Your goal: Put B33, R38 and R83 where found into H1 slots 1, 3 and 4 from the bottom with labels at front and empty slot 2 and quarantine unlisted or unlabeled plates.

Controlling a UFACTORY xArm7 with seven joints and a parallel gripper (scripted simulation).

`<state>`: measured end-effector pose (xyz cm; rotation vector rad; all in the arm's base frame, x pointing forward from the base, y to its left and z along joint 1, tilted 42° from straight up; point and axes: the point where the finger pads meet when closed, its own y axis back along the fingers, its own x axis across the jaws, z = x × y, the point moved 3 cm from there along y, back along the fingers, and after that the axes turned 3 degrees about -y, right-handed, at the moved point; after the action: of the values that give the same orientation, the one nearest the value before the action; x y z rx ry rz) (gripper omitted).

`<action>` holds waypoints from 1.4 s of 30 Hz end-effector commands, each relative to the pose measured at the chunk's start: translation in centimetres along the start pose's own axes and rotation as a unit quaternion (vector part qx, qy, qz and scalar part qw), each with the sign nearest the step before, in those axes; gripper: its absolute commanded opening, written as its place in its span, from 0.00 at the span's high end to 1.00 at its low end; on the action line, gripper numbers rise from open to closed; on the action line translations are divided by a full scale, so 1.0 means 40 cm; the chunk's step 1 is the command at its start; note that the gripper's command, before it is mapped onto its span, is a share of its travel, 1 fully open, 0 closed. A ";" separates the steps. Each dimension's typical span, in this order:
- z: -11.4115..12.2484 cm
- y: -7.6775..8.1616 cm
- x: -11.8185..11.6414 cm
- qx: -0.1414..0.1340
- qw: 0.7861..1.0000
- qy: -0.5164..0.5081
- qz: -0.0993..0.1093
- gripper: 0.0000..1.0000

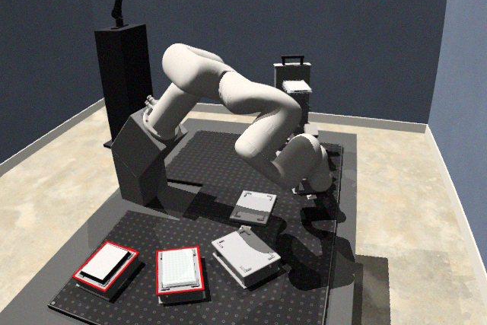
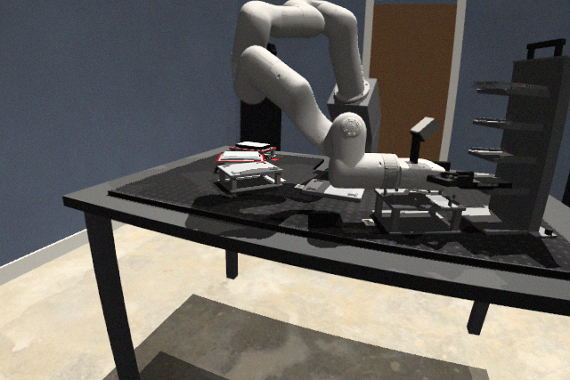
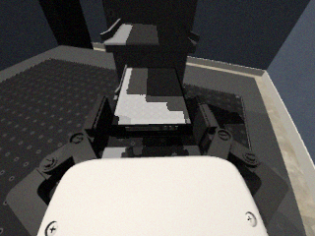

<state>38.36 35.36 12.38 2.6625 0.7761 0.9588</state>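
Observation:
My gripper (image 3: 152, 106) (image 2: 455, 178) is shut on a plate (image 3: 150, 100) (image 2: 490, 181) with a white top and a dark rim, gripping its long sides. I hold it level, with its far end at the lowest shelf of the plate hotel H1 (image 3: 148, 44) (image 2: 529, 136) (image 1: 291, 70). The plate's near end faces the wrist camera; its marking is too faint to read. Another white plate (image 1: 297, 86) lies on the hotel's top shelf. In the top view the arm hides my gripper.
A raised open-frame nest (image 2: 416, 214) stands just below my wrist. A flat nest (image 1: 253, 205) and a raised, tilted nest (image 1: 246, 256) are bare. Two red-bordered nests at the front left each hold a plate: one smooth white plate (image 1: 105, 261) and one gridded plate (image 1: 179, 268).

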 end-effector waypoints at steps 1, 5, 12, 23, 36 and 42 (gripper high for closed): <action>-0.002 -0.005 0.001 0.001 1.000 0.001 -0.001 1.00; -0.001 -0.007 0.001 0.001 1.000 0.001 -0.001 1.00; -0.001 -0.006 0.001 0.001 1.000 0.001 -0.001 1.00; -0.001 -0.019 0.001 0.001 1.000 0.001 -0.001 1.00; -0.001 -0.033 0.001 0.001 1.000 0.001 -0.001 1.00; -0.001 -0.040 0.001 0.001 1.000 0.001 -0.001 1.00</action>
<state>37.86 36.52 11.82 2.6625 0.7763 0.9588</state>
